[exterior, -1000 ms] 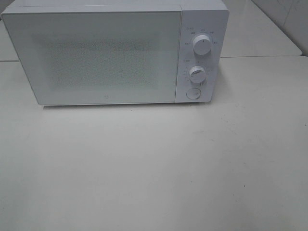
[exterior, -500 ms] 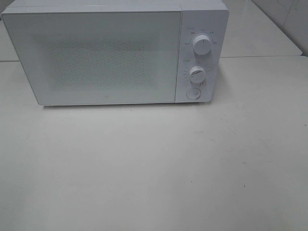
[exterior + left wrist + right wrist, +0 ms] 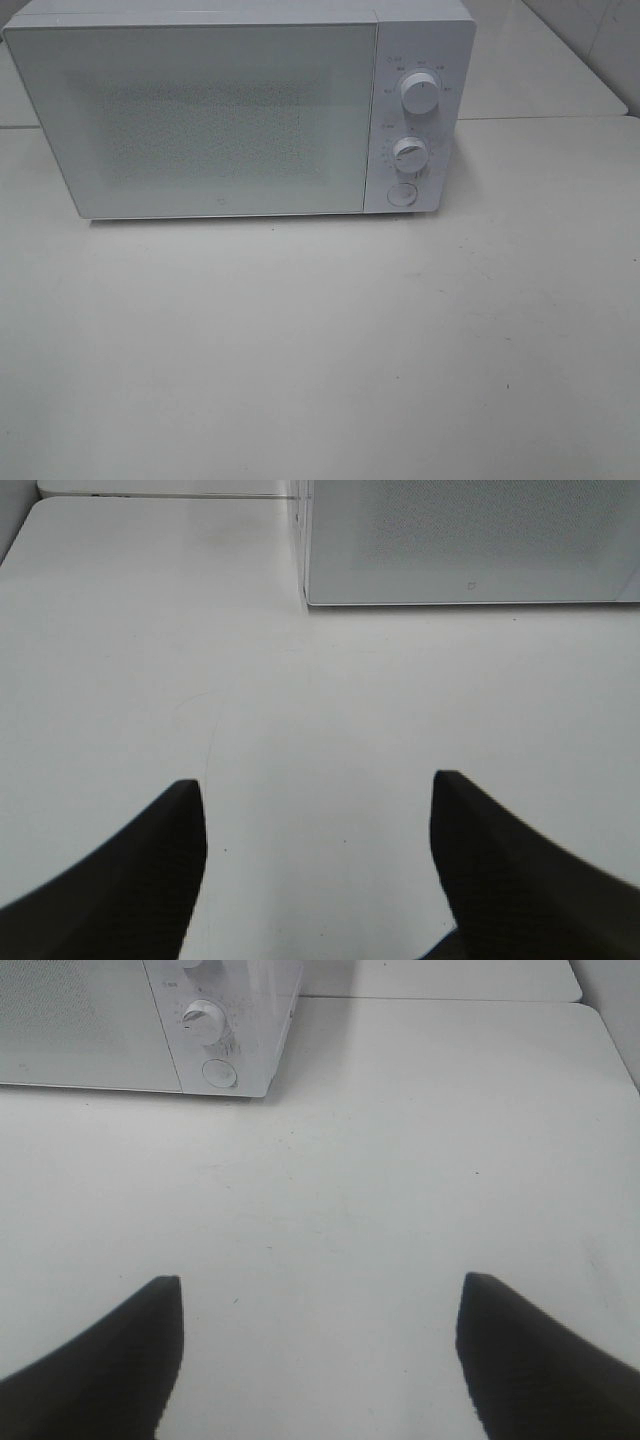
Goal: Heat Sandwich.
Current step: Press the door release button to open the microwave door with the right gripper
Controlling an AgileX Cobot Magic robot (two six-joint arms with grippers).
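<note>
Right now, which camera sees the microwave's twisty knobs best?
The exterior high view: upper knob, lower knob and round button all show whole. The right wrist view crops the upper knob. The left wrist view shows only the door.

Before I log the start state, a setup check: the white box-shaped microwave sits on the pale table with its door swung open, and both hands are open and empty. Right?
No: the door of the white box-shaped microwave is shut, as the exterior high view shows. It does sit on the pale table, and the left hand and right hand are open and empty.
</note>
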